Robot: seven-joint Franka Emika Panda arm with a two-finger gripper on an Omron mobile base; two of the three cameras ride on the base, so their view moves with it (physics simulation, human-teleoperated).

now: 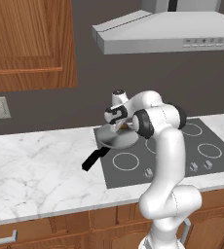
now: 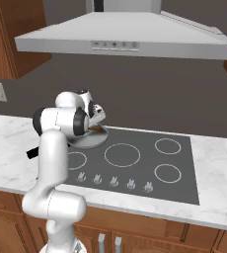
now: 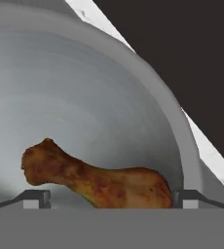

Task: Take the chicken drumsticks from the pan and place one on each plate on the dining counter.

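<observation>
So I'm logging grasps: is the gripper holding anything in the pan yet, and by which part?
Nothing is held: the gripper is open, its fingers either side of a chicken drumstick lying in the pan.

The hood point(image 2: 125, 34) hangs well above the cooktop point(image 2: 135, 160), leaving tall open room over the burners right of the pan point(image 1: 118, 138). The counter point(image 1: 36, 165) left of the pan lies bare up to the black handle point(image 1: 93, 158). Inside the pan, the rim point(image 3: 158, 97) walls in the far side, and one drumstick point(image 3: 94, 180) lies between the spread fingertips point(image 3: 36, 198). A cabinet point(image 1: 26, 44) hangs at far left.
</observation>
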